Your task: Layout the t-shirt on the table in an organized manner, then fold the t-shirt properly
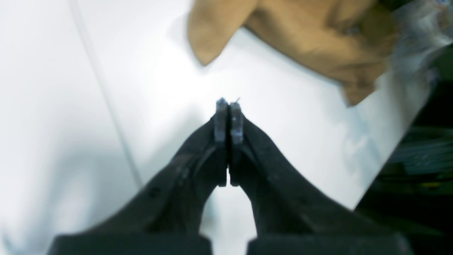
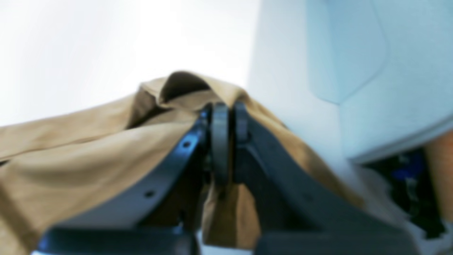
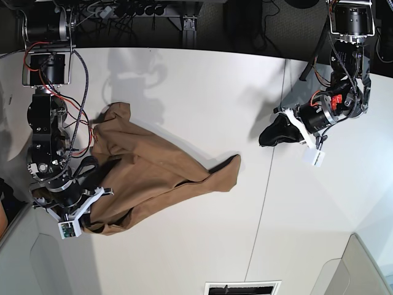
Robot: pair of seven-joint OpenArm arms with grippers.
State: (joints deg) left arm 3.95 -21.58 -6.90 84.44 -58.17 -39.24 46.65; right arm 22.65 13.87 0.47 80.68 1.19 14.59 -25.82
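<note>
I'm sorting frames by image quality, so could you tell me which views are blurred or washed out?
Left wrist view: soft throughout, the shirt smeared, the table glaring white. Right wrist view: everything out of focus, even the right gripper pinching cloth; background overexposed. Base view: sharp, with soft arm shadows across the table.

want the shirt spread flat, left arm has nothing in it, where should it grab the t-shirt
Probably the free pointed corner of the t-shirt nearest the shut, empty left gripper, coming in from that gripper's side. It lies flat and alone on the table, opposite the bunched end that the right gripper holds.
</note>
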